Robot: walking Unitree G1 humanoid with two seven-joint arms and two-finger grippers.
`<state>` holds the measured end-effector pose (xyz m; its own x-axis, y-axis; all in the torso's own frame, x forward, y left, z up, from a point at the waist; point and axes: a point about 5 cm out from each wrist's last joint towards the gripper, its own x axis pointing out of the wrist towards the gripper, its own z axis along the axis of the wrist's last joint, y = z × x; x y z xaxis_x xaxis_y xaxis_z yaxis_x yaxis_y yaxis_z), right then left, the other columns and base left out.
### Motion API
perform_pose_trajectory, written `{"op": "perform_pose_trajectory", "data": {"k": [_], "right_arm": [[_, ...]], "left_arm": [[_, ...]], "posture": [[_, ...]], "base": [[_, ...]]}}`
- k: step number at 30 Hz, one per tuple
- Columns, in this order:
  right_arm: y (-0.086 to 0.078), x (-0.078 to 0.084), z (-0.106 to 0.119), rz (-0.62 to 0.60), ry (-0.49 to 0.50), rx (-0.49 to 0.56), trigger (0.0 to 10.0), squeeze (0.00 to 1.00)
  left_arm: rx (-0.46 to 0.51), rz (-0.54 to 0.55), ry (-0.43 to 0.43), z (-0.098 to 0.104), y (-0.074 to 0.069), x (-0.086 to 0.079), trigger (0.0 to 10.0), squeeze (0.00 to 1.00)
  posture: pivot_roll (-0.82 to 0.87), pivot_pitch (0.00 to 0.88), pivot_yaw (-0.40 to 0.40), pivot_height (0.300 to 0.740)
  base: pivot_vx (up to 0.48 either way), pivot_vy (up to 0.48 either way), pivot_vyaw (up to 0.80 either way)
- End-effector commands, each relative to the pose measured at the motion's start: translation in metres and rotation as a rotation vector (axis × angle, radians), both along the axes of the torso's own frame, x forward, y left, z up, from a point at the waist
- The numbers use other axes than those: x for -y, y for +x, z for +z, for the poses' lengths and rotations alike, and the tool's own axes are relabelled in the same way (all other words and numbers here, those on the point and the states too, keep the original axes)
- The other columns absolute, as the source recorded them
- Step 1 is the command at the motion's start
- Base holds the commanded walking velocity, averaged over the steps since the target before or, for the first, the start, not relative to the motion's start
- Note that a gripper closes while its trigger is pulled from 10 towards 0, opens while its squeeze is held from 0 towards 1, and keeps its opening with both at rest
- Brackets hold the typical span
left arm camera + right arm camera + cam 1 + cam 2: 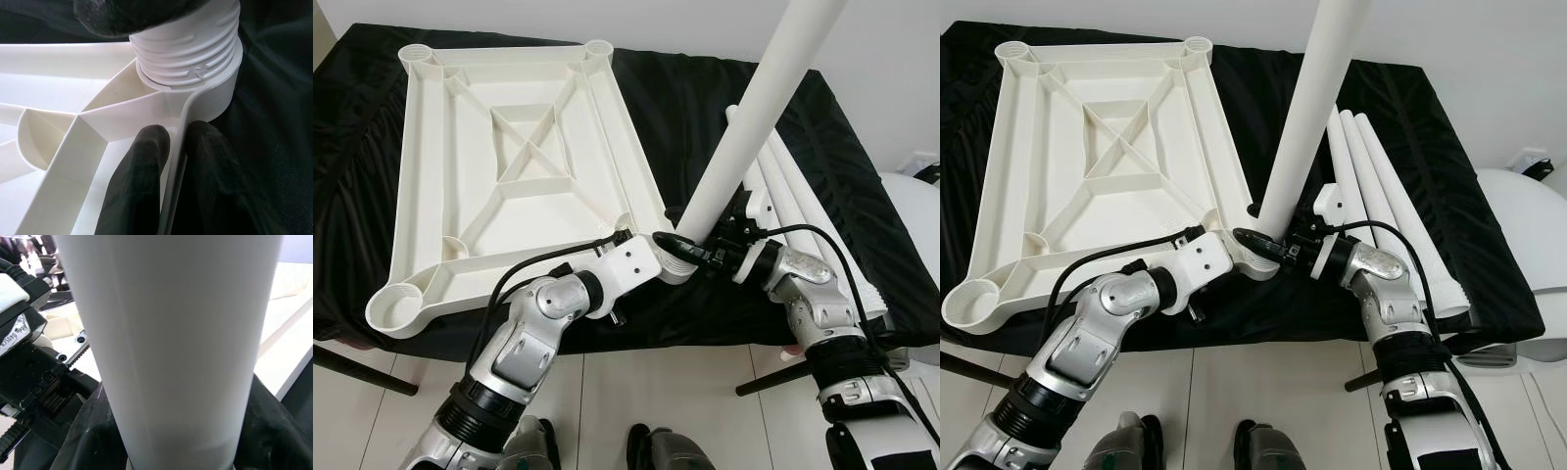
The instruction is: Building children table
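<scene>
The white table top [431, 147] lies underside up on the black-covered table [685, 88]. One white leg [754, 117] stands tilted, and its threaded end [188, 44] sits in the near right corner socket [215, 93]. My right gripper [700, 245] is shut on this leg just above the socket; the leg [171, 347] is close up in the right wrist view. My left gripper [651, 240] is shut on the table top's rim beside that corner. In the left wrist view one of its fingers [134, 186] is on each side of the rim wall.
Three spare white legs [803, 206] lie side by side on the cloth, right of the table top. A white rounded object [913, 201] stands off the table's right end. The table's near edge is close to my body, with tiled floor [685, 392] below.
</scene>
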<state>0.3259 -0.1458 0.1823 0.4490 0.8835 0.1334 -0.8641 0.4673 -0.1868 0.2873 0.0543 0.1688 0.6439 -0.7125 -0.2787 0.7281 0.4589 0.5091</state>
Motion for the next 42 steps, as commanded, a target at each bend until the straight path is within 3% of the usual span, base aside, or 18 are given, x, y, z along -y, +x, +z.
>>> {"op": "perform_pose_trajectory", "data": {"k": [1,25,28,31,36,42], "right_arm": [[-0.003,0.001,-0.008,-0.023,0.014,-0.039,10.0,0.00],[-0.025,-0.018,-0.014,-0.386,0.121,0.004,10.0,0.00],[-0.029,-0.026,-0.015,-0.462,0.152,-0.001,10.0,0.00],[-0.030,-0.035,-0.017,-0.619,0.209,-0.018,10.0,0.00],[-0.031,-0.041,-0.019,-0.662,0.242,-0.040,10.0,0.00],[-0.026,-0.049,-0.024,-0.838,0.253,-0.064,10.0,0.00]], "left_arm": [[-0.004,0.001,0.012,-0.004,-0.003,0.002,10.0,0.00],[-0.007,0.017,0.003,-0.003,-0.001,0.003,10.0,0.00],[-0.008,0.019,0.003,-0.003,-0.001,0.002,10.0,0.00],[-0.009,0.023,0.001,-0.003,-0.001,0.002,10.0,0.00],[-0.009,0.025,0.000,-0.002,-0.001,0.001,10.0,0.00],[-0.008,0.022,-0.003,-0.001,0.000,0.003,10.0,0.00]], "posture": [[-0.04,0.155,-0.062,0.740],[-0.05,0.161,-0.059,0.740],[-0.05,0.162,-0.060,0.740],[-0.05,0.164,-0.061,0.740],[-0.05,0.164,-0.059,0.740],[-0.05,0.162,-0.055,0.740]], "base": [[0.000,0.000,0.00],[0.000,0.000,0.00],[0.000,0.000,0.00],[0.000,0.000,0.00],[0.000,0.000,0.00],[0.000,0.000,0.00]]}}
